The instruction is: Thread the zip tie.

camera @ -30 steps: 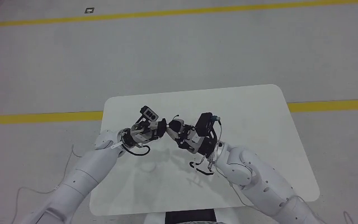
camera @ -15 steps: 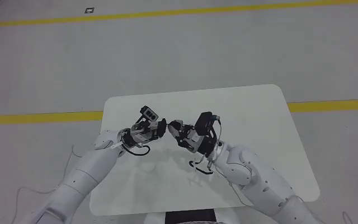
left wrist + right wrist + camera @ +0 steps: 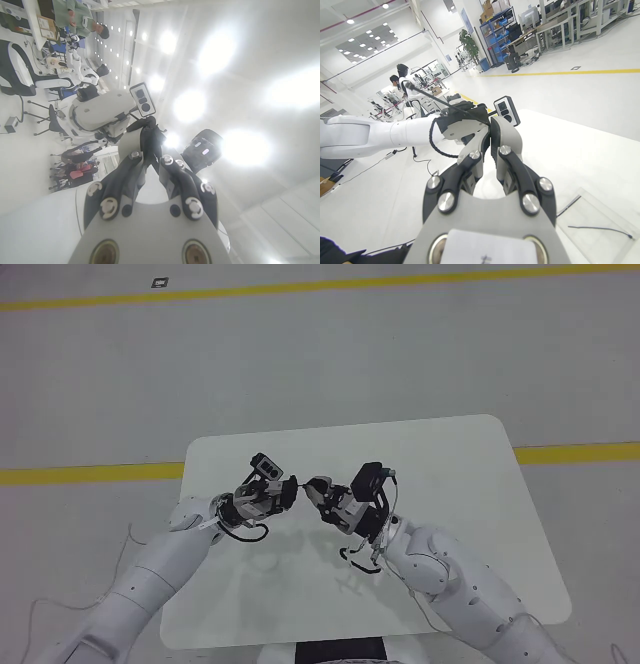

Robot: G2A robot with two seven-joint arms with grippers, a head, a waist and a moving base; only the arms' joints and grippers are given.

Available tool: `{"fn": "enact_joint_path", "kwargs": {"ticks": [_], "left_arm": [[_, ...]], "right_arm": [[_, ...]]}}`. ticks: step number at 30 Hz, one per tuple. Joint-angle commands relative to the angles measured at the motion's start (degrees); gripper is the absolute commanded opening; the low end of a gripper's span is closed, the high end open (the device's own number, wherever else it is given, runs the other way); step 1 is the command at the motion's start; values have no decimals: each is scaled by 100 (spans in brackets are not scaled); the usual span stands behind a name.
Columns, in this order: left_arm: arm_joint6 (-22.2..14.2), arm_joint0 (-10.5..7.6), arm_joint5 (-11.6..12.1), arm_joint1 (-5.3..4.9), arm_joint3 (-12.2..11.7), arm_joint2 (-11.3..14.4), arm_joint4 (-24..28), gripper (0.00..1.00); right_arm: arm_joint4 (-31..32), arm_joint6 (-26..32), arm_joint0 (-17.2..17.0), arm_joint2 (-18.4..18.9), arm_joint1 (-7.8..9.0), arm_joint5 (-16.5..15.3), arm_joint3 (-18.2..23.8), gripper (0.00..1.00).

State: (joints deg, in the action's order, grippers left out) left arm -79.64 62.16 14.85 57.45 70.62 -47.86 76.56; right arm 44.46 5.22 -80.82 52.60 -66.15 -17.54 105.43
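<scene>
Zip tie [image 3: 432, 96], thin straight black strip

Your left gripper [image 3: 290, 493] and right gripper [image 3: 312, 486] sit nearly tip to tip. Both pairs of fingers are pinched together.

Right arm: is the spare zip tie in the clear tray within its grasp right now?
Probably not yet. The right gripper is shut on the held zip tie beside the left gripper, so it has no free grip. Nothing covers the spare zip tie in the clear tray.
</scene>
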Motion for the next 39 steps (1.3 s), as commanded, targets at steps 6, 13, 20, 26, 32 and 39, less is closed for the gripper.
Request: {"fn": "enact_joint_path", "kwargs": {"ticks": [6,13,20,26,32,39], "left_arm": [[0,0,0,0,0,0,0,0],[0,0,0,0,0,0,0,0],[0,0,0,0,0,0,0,0],[0,0,0,0,0,0,0,0],[0,0,0,0,0,0,0,0],[0,0,0,0,0,0,0,0]], "right_arm": [[-53,43,-6,35,-26,19,-52,0],[-97,78,-10,61,-53,35,-116,0],[-138,106,-19,83,-81,64,-180,0],[-183,146,-5,97,-108,100,-251,0],[-197,172,4,112,-131,113,-285,0],[-196,201,4,125,-154,103,-301,0]]}}
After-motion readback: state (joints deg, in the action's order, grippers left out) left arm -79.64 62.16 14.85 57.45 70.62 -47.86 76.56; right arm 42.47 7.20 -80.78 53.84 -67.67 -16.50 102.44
